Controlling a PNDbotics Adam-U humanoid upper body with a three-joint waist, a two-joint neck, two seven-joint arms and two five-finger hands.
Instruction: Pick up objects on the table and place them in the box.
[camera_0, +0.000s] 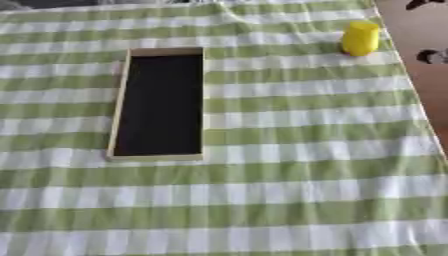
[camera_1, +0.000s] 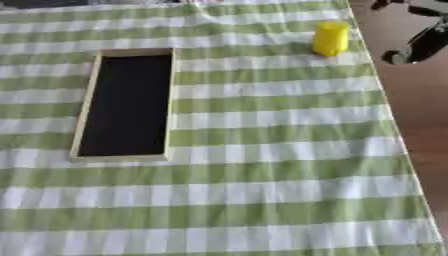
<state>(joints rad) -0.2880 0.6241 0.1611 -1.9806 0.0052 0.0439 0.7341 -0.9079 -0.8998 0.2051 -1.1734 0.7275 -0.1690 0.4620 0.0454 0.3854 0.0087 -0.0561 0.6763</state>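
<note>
Currently only part of the right robot hand shows in either eye view, so I can't tell whether either hand is open, curled, or holding anything.

Scene: worktop covered in a green-and-white checked cloth. Box lies flat on the left-centre, long axis running away from the camera, pale wood-coloured rim, dark inside. Looks empty: nothing visible against the dark floor. Open top faces straight up, so a drop from above should work without tilting anything.

Only loose object I can see is a yellow cylinder, upright, far right, close to the cloth's right edge and well apart from the box. It sits nearer the robot's right side, so my guess is the right arm is the natural pick.

Judgement on progress: nothing placed yet, or this is the last piece left; can't say which.

Risks: cylinder is upright and near the edge, so a glancing touch could tip it, and it could roll off toward the brown floor on the right. Approaching from the edge side would push any slip inward.

Dark shape at top right is part of my right hand.
</note>
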